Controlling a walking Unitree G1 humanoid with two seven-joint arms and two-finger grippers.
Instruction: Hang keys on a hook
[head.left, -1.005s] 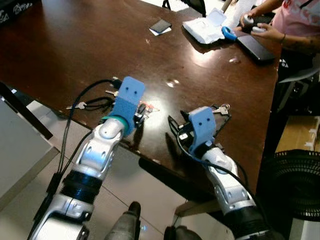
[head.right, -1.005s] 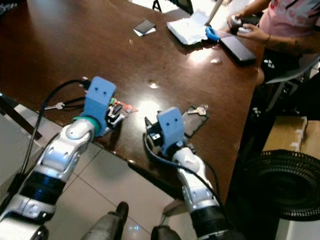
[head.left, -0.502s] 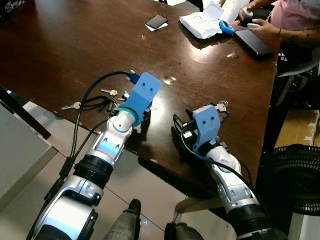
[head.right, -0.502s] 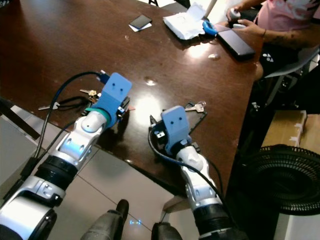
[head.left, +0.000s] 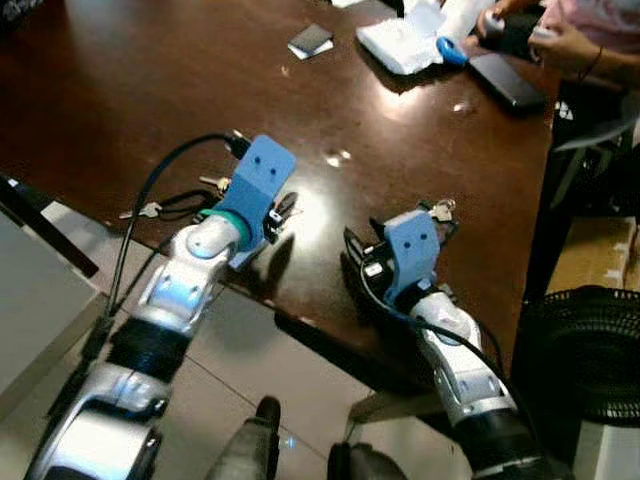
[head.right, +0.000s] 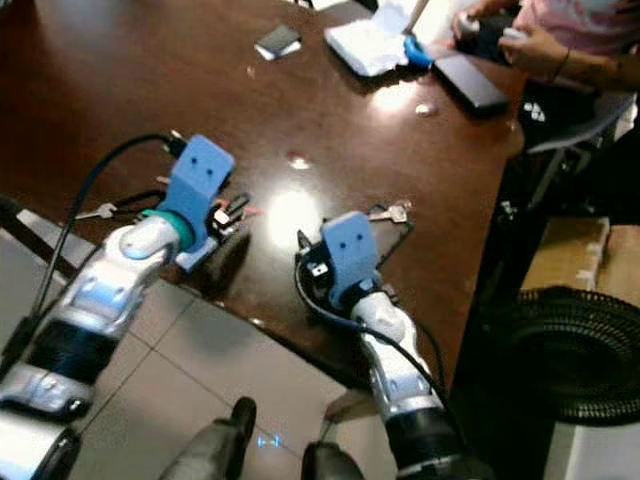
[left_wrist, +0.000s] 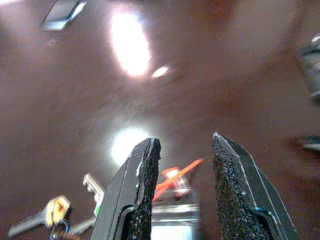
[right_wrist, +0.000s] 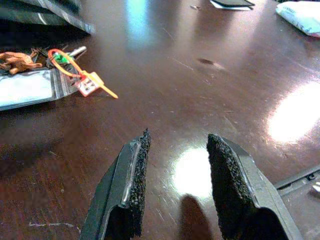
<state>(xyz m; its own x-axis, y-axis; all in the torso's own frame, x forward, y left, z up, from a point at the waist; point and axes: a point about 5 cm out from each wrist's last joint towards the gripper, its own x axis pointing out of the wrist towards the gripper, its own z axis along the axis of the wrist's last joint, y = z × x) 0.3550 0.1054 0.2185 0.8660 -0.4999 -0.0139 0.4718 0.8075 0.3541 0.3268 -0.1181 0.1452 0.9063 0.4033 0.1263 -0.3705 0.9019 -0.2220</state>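
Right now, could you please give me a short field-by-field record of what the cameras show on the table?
surface: dark brown table
keys: bunch near table edge, beside left gripper
left gripper: open, above orange tag and clear bag
right gripper: open, over bare tabletop
second keys: by right arm
far end: phone, white packet, person's hand
hook: cannot tell

The scene held two key bunches (head.left: 165, 207) (head.left: 441, 212), two phones (head.left: 311, 39) (head.left: 508, 81), one white pouch (head.left: 405, 45) and one orange tag (right_wrist: 85, 79).
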